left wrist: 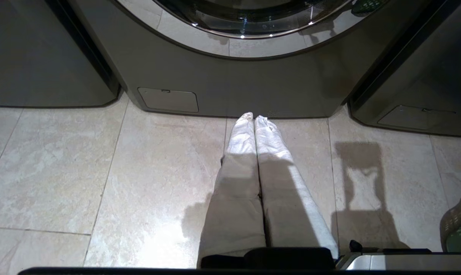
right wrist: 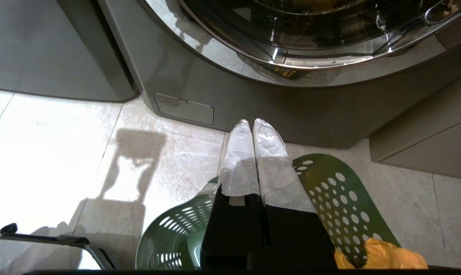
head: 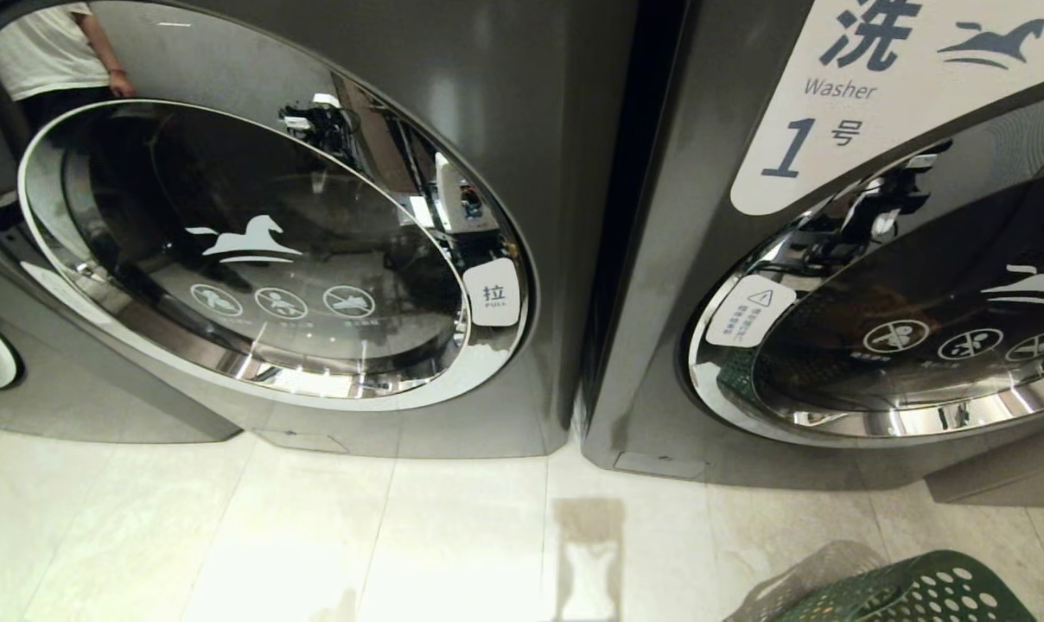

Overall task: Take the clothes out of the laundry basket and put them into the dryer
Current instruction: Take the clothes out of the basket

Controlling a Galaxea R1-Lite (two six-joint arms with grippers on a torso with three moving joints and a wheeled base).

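On the pale tiled floor (head: 228, 527) before us stand two dark grey front-loading machines side by side, their round glass doors both closed. The left machine (head: 522, 104) has a door (head: 271, 259) ringed in chrome, printed with a white horse emblem and a small white pull tab at its right edge. The right machine (head: 686, 259) carries a white label reading "Washer" with the numeral one, above its own closed door (head: 911, 337). In the left door's glass we see the reflection of a person (head: 55, 52) in a white shirt. At the floor's lower right corner in the head view sits the green perforated laundry basket (head: 911, 596), just in front of the right machine. From the right wrist we look down on that basket (right wrist: 341, 198), with a yellow-orange piece of clothing (right wrist: 387, 256) lying inside it. Our right gripper (right wrist: 252, 126), its fingers (right wrist: 238, 160) wrapped in white cloth, hangs above the basket with the two fingers pressed together and nothing between them. Our left gripper (left wrist: 253, 117) hangs over bare floor in front of the left machine, its white-wrapped fingers (left wrist: 242, 152) likewise pressed together and holding nothing.
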